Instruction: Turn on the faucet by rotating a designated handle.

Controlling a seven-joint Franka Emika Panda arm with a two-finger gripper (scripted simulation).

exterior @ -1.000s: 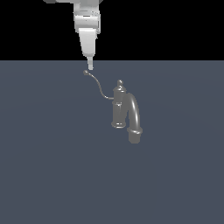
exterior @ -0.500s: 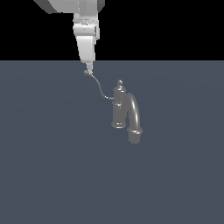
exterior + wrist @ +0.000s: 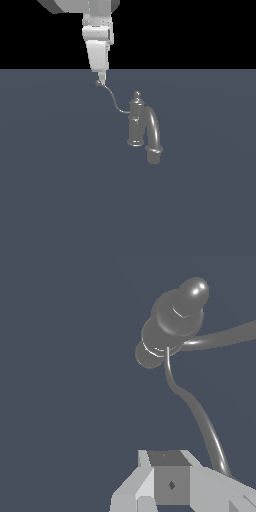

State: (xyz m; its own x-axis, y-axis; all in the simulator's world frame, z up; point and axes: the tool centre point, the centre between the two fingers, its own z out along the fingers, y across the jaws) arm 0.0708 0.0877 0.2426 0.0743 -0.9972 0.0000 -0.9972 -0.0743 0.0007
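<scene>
A small grey metal faucet (image 3: 142, 129) with an arched spout stands mid-counter (image 3: 60, 190). The white claw (image 3: 101, 80), fingers together, touches the ball tip of its thin curved wire handle (image 3: 114, 99). Best pushed sideways, steadily, keeping contact.

one faucet (image 3: 137, 125), one handle (image 3: 114, 99), one pincer (image 3: 101, 80), one grey floor (image 3: 60, 190)

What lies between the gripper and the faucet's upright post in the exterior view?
Only the handle: it curves from its ball tip at the gripper down to the faucet post. The exterior view shows this.
</scene>
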